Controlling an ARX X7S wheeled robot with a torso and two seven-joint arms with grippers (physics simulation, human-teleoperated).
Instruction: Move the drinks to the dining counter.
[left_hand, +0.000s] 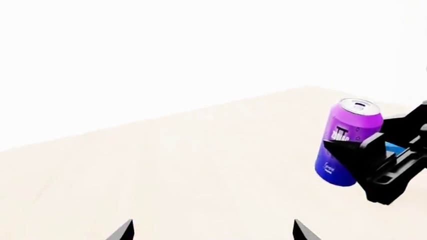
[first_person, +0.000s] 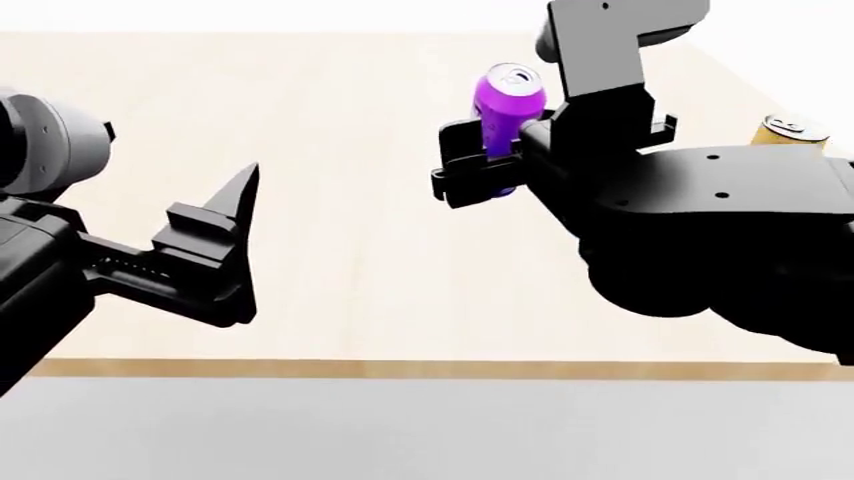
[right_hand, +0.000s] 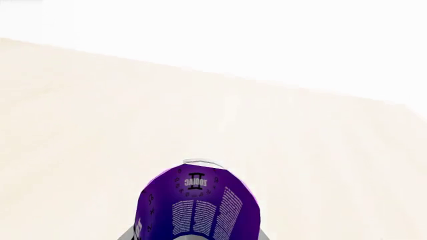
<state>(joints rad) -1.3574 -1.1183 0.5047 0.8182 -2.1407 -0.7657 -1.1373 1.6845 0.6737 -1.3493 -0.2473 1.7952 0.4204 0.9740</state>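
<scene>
The right arm reaches forward over the dining counter (first_person: 334, 220), its bulky black wrist housing filling the right side of the head view. At its tip the right gripper (first_person: 483, 165) is clamped around the slim purple can (first_person: 505, 112), the dark fingers (first_person: 461, 170) pressing the can's lower half from either side. The left arm lies low at the near left, extended over the near edge of the counter; the left gripper (first_person: 220, 255) carries nothing, and its pointed fingers stand spread wide, as the two separated tips in the left wrist view confirm.

The purple can stands upright or close to it, its silver top with pull tab showing. Its body is bright violet near the top and shades to deep blue toward the base, with white lettering and small print down one side. It is over the counter's far middle part; whether its base touches the wood cannot be told, since the gripper hides it. A second can, the orange can (first_person: 790, 131), peeks out behind the right arm near the counter's far right edge. A sliver of blue shows behind the right gripper in the left wrist view.
</scene>
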